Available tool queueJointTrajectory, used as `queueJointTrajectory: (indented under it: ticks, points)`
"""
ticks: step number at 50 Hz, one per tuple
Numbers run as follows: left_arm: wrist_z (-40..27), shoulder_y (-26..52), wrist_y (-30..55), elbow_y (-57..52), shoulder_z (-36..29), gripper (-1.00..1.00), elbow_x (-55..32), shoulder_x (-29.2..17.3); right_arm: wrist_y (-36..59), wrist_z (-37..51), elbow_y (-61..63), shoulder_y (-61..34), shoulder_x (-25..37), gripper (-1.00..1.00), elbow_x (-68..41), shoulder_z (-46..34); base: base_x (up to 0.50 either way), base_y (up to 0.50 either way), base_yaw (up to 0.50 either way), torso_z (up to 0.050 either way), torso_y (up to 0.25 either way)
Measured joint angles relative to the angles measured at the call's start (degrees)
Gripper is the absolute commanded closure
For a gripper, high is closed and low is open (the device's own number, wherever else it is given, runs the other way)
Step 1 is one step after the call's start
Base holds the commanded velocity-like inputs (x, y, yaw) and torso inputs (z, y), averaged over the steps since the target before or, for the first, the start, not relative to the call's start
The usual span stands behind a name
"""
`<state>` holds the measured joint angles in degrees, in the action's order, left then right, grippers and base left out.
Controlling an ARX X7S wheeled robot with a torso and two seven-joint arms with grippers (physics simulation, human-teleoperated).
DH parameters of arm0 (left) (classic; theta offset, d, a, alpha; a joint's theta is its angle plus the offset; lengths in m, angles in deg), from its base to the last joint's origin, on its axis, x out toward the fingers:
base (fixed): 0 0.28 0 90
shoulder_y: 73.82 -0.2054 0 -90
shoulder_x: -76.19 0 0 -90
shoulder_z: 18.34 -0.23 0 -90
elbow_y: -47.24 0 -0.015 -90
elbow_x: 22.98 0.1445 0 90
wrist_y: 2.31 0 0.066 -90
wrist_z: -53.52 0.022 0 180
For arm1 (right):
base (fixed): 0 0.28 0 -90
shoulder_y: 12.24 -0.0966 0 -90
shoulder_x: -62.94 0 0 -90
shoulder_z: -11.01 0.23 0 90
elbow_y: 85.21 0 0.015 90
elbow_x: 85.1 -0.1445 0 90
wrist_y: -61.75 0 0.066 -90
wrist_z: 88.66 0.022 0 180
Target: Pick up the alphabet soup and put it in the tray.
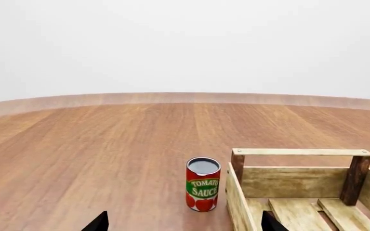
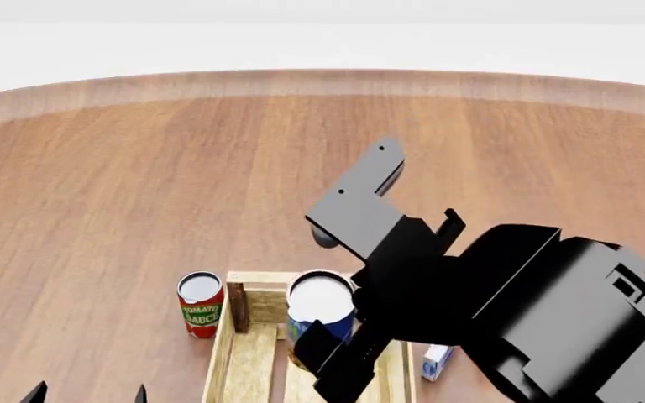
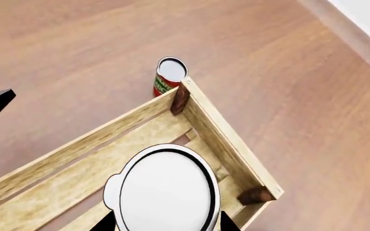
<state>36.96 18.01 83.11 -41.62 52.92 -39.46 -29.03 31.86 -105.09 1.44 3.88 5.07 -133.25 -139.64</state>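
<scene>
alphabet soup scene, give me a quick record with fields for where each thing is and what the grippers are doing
alphabet soup: upright, held by the right gripper above the tray's slatted floor
tray: light wooden crate on the wooden floor, no other item seen inside
tomato sauce can: upright on the floor just outside the tray's end corner
white and blue box: on the floor beside the tray, mostly hidden by the right arm
left gripper: open, empty, low near the tray
task state: soup over the tray, not yet released
</scene>
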Motion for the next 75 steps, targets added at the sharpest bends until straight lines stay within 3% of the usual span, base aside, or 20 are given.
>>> queueJointTrajectory:
  ticks: [52, 75]
  points:
    - [-0.8, 0.1, -0.4, 0.0, -0.9, -1.00, -0.6, -0.7, -6.9, -2.8, -8.9, 2.7, -6.0, 1.00, 4.3, -3.5, 0.00, 0.00, 0.00, 0.000, 0.001]
    - [-1.1, 0.2, -0.6, 0.2, -1.3, -1.00, -0.8, -0.9, -15.1, -7.6, -19.0, 5.2, -10.4, 1.00, 6.8, -4.7, 0.00, 0.00, 0.00, 0.000, 0.000]
